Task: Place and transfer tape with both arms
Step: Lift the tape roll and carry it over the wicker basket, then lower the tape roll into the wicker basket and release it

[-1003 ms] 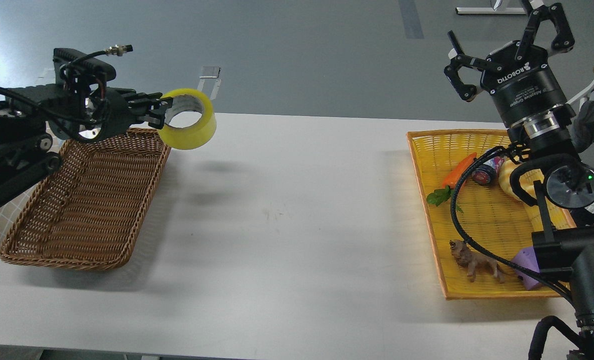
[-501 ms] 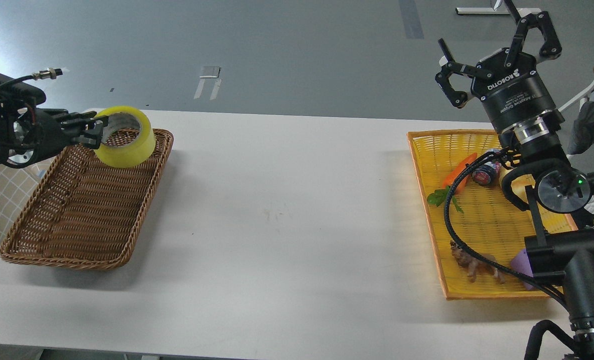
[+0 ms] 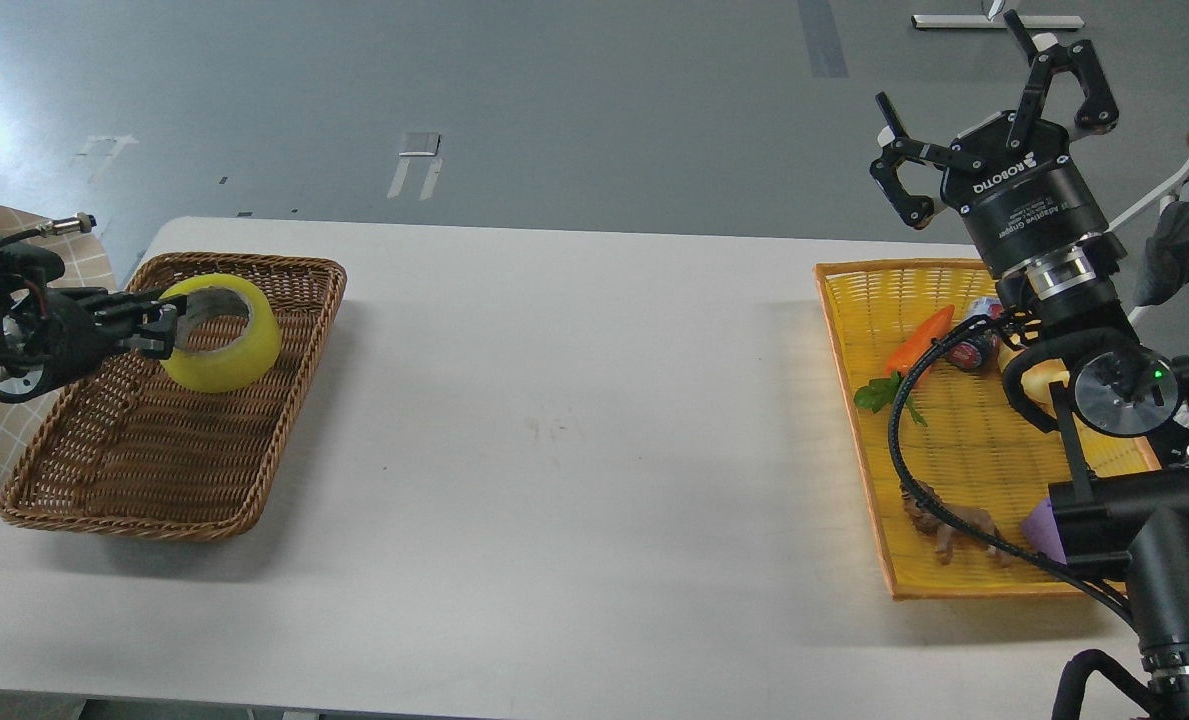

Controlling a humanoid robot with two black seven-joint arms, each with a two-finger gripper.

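The tape [image 3: 222, 335] is a wide yellow roll with a grey-white core. My left gripper [image 3: 159, 325] comes in from the left edge and is shut on the roll's left rim. It holds the roll over the far part of the brown wicker basket [image 3: 104, 470]. I cannot tell whether the roll touches the basket floor. My right gripper [image 3: 994, 120] is open and empty, raised above the far end of the yellow tray [image 3: 859, 400], fingers spread and pointing up and away.
The yellow tray holds a toy carrot [image 3: 919, 340], a small round can [image 3: 972, 345], a yellowish bread-shaped toy [image 3: 1029, 385], a brown animal figure [image 3: 944, 520] and a purple piece [image 3: 1044, 525]. The white table [image 3: 574, 430] lies between basket and tray.
My left gripper has carried the tape left and down, from beyond the basket's far right corner to over the basket. My right gripper has shifted slightly left and stayed open.
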